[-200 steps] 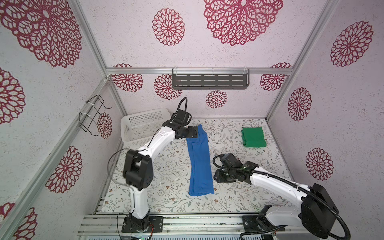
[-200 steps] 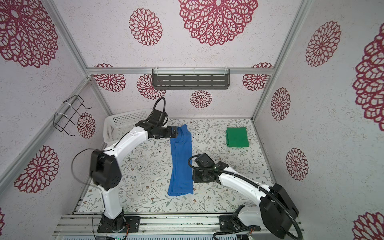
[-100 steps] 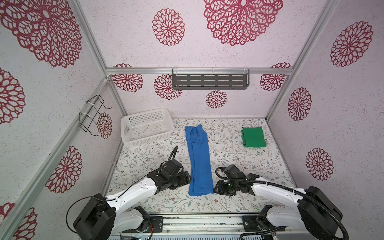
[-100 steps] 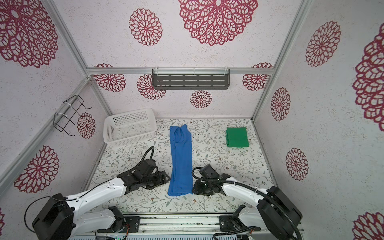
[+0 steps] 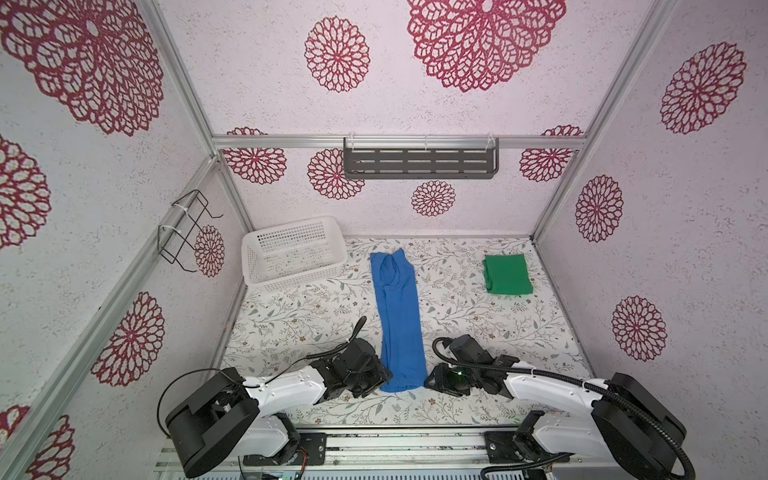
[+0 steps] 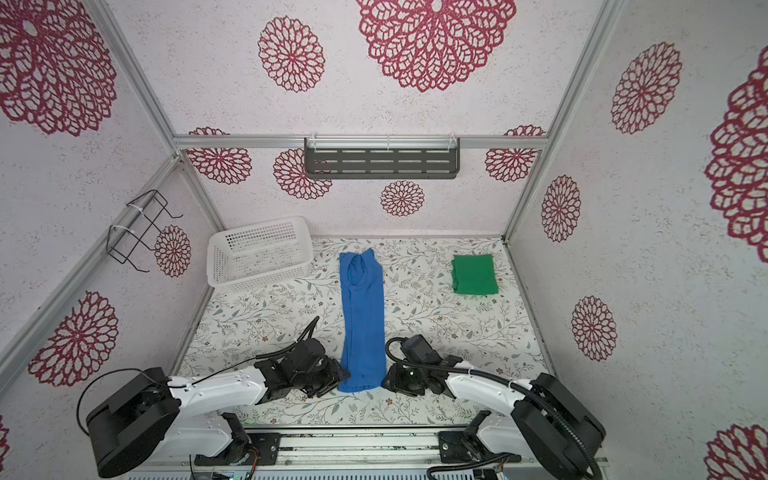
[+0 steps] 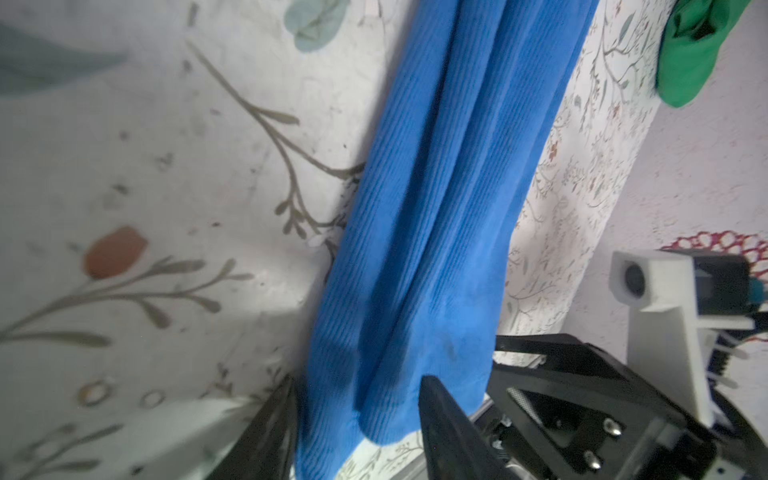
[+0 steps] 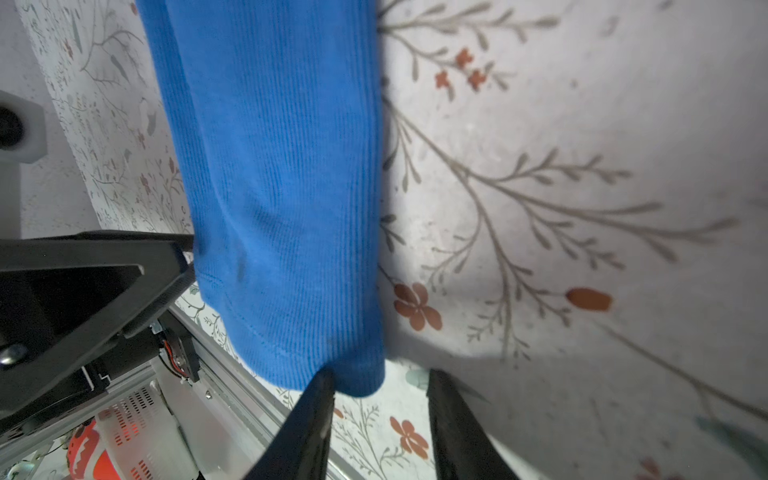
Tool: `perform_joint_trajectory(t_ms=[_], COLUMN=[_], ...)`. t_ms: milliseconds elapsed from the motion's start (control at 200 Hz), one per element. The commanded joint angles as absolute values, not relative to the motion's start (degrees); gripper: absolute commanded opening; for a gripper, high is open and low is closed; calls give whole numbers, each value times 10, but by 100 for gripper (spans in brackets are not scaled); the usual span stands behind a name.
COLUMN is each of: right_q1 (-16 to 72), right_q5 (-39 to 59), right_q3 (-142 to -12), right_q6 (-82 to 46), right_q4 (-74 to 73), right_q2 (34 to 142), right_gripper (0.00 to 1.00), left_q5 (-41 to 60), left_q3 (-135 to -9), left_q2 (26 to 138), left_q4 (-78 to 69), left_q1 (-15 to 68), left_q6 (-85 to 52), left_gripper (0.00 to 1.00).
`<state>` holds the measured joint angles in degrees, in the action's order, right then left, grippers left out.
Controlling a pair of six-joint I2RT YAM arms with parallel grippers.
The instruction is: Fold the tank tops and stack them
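Count: two tank tops, one blue and one green, plus one basket and two claws.

Blue tank top (image 5: 399,324) is flat on the floral surface (image 5: 478,332), about mid-width, folded lengthwise into a narrow strip. Its long axis runs near-to-far in both top views. The strap and neck end points at the back wall and the hem end at the arm bases. The far end leans slightly left.

Green tank top (image 5: 508,274) is folded into a compact, roughly square pad. It sits at the far right of the surface near the back corner, well apart from the blue one. They are not stacked.

Left claw (image 5: 384,376) is low at the hem's left corner. In the left wrist view the claw (image 7: 359,384) has its jaws apart with the ribbed hem corner between them. No visible pinch.

Right claw (image 5: 430,380) is low at the hem's right corner. In the right wrist view the claw (image 8: 382,376) has its jaws apart, with bare surface showing in the gap and the hem corner at one fingertip (image 8: 322,388).

The claws face each other across the hem.

White perforated basket (image 5: 297,279) is at the far left, beside the strip's strap end and not touching it.
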<state>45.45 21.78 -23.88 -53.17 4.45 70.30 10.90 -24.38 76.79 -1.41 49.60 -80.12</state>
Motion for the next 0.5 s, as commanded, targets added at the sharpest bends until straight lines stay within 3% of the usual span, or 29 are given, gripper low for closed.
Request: perform_joint_trajectory(t_ms=[0,165,360,495], right_q1=[460,467,472,476], right_q5=[218,212,206,205], right_q3=[-233,-233,-246,-260], right_q6=[-550,-554,-546,-530], right_q4=[17,-5,-3,29], right_q2=[705,718,716,708], right_gripper=[41,38,15,1], left_q5=[97,89,79,83], left_q3=[-237,-250,-256,-259], left_q2=[796,802,795,785], left_q4=[-38,-18,-9,1], left_q1=[506,511,510,512], left_q6=[-824,-818,-811,-809], left_gripper=[42,25,0,0])
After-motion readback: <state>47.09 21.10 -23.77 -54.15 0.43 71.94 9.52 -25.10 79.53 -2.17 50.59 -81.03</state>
